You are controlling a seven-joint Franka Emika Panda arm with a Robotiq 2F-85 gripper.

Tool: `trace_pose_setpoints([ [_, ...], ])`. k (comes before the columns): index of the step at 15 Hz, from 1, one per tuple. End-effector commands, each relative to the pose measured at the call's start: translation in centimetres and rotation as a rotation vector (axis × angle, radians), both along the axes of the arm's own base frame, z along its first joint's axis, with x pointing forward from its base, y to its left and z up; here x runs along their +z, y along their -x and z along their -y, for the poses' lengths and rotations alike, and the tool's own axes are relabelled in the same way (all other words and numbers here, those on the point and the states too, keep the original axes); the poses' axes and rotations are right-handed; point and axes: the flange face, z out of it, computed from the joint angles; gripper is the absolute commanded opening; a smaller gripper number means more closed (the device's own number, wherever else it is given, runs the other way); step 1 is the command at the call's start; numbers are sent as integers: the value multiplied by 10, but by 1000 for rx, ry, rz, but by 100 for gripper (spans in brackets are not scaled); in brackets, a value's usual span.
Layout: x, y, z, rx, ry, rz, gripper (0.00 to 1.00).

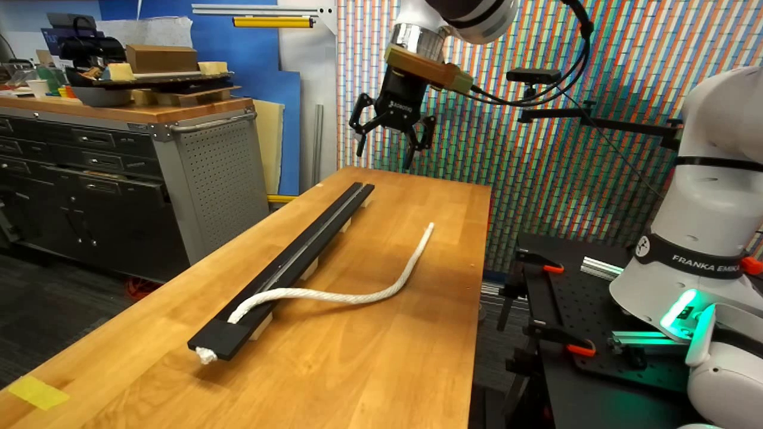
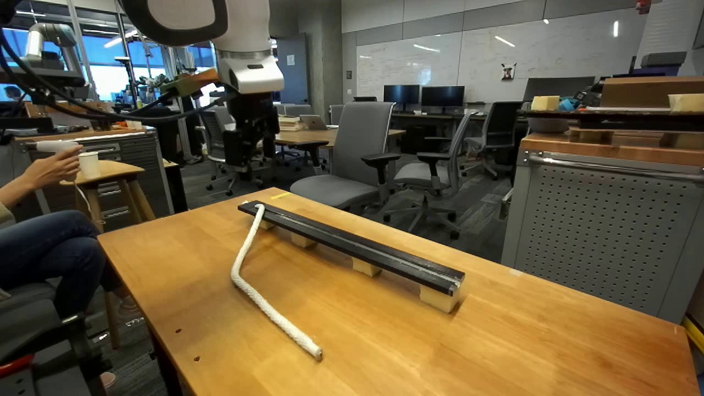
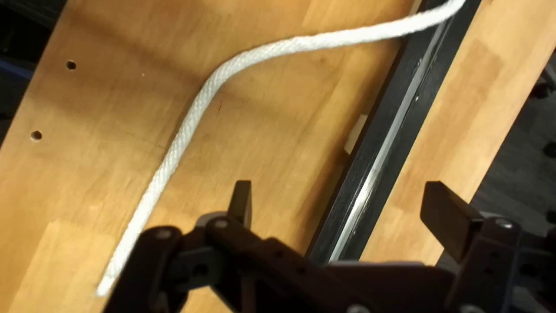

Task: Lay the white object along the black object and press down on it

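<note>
While the rope (image 1: pixel 351 298) lies on the rail (image 1: pixel 291 262) at one end only, the rest, beside it, apparently awaits laying and pressing; the gripper (image 1: pixel 384 154) gapes, empty.

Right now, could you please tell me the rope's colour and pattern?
The rope is white, with a fine braided texture, showing best in the wrist view.

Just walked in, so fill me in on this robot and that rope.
Nothing on the table is being handled right now: the gripper hangs open above it, holding nothing. Most of the white rope lies bent on the tabletop, and only one end part runs up onto the black rail, so it is not yet laid along it. A person sits off to the side.
</note>
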Motion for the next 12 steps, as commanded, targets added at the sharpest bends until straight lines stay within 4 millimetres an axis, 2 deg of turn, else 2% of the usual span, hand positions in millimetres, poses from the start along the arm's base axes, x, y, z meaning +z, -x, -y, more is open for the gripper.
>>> trace_pose_setpoints([
  [1, -6, -13, 34, -192, -7, 38, 100],
  [5, -24, -18, 63, -380, 50, 52, 100],
  [9, -48, -16, 86, -489, 190, -21, 100],
  [12, -50, -14, 85, -536, 307, -78, 100],
])
